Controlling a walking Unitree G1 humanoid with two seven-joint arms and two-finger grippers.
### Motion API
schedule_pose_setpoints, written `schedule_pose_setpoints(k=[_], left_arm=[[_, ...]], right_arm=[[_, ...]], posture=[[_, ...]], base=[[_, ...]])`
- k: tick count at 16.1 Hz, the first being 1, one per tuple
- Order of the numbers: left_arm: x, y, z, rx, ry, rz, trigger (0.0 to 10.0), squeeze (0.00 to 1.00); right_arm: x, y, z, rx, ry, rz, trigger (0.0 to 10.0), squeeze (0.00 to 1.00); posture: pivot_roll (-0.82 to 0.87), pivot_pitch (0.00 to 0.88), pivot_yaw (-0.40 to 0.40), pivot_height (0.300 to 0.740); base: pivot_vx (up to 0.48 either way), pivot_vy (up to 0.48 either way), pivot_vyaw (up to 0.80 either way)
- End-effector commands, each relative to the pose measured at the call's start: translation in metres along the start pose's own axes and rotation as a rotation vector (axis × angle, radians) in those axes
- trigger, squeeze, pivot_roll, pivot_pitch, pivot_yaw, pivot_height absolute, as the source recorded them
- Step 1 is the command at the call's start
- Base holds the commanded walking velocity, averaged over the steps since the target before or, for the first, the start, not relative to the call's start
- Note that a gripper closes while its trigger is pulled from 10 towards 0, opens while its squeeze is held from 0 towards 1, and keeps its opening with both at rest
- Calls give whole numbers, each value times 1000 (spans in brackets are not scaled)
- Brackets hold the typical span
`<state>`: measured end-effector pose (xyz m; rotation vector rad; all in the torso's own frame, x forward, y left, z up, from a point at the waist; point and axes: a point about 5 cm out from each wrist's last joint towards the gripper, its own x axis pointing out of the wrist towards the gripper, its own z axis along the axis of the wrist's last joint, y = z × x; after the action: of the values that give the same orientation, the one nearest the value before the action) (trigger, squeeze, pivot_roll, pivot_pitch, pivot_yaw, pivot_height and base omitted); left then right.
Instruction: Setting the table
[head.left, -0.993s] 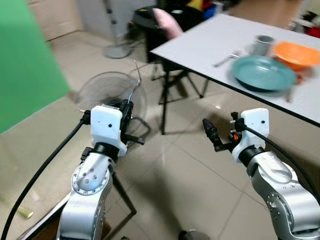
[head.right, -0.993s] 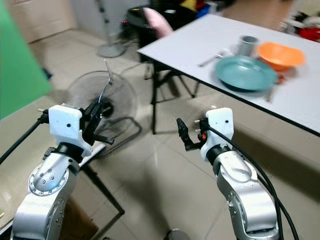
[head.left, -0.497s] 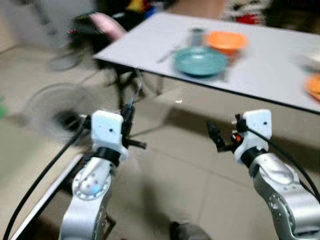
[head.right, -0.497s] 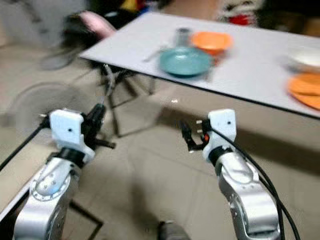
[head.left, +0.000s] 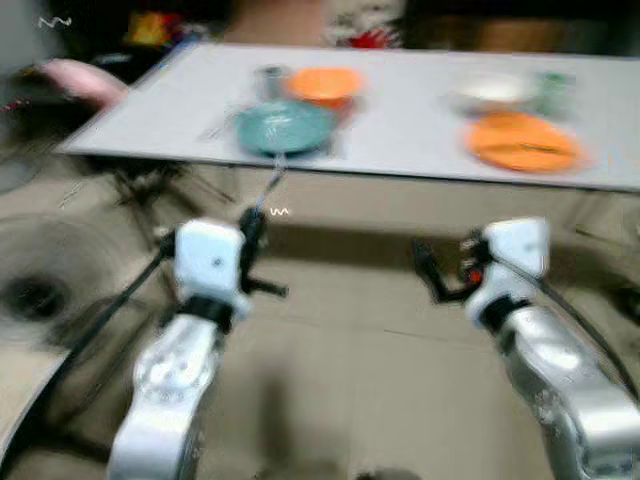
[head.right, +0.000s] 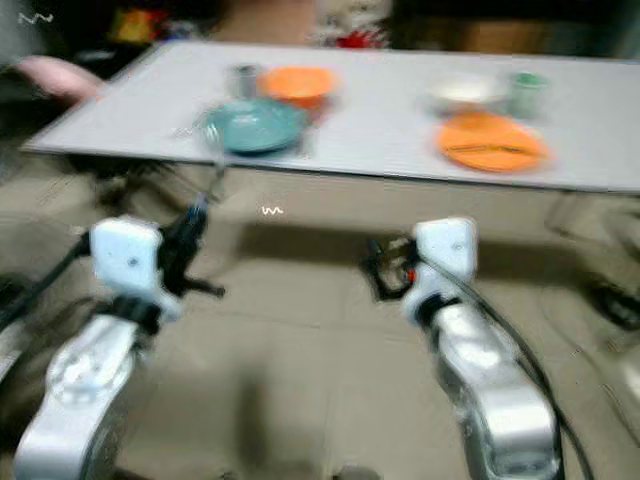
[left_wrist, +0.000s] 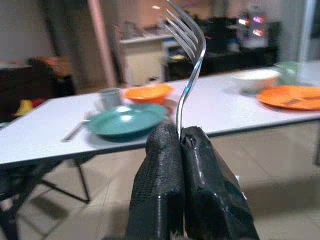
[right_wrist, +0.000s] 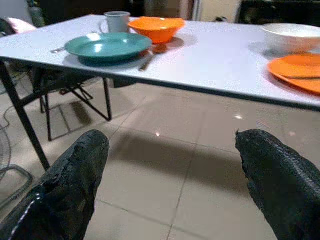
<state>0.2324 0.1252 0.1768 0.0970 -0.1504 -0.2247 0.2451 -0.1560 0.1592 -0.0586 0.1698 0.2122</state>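
Left gripper (left_wrist: 181, 145) clamped on a fork (left_wrist: 186, 55), tines up, held off the desk (head.left: 400, 130) short of its near edge. Right gripper (right_wrist: 172, 165) empty, jaws spread wide, also short of that edge. On the desk: teal plate (right_wrist: 104, 46), orange bowl (right_wrist: 156, 27) and grey mug (right_wrist: 116, 20) toward the left end; orange plate (right_wrist: 297, 67) and white bowl (right_wrist: 291, 36) toward the right.

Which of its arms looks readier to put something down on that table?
Probably the left: its left gripper is shut on a fork, facing the table. The right gripper is open and holds nothing.
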Motion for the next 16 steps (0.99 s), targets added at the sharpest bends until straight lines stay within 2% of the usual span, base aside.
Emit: schedule_pose_setpoints(k=[1, 7, 9, 11, 16], left_arm=[[0, -2, 2, -16, -9, -13, 10000, 0], [-1, 0, -1, -15, 5, -4, 10000, 0], [0, -1, -2, -15, 5, -10, 10000, 0], [1, -2, -2, -15, 3, -22, 10000, 0], [2, -4, -3, -14, 7, -40, 10000, 0]], right_arm=[[-1, -4, 2, -23, -7, -21, 10000, 0], [2, -4, 4, -74, -23, -22, 10000, 0], [2, -3, 3, -48, -19, -19, 10000, 0], [2, -4, 3, -34, -22, -25, 10000, 0], [1, -4, 2, -29, -22, -28, 10000, 0]], posture=[[-129, 33, 51, 740], [-127, 30, 50, 740], [-128, 23, 54, 740], [-131, 18, 58, 740], [-134, 13, 61, 740]], base=[[244, 0, -800], [316, 0, -93], [328, 0, 0], [324, 0, -709], [325, 0, 0]])
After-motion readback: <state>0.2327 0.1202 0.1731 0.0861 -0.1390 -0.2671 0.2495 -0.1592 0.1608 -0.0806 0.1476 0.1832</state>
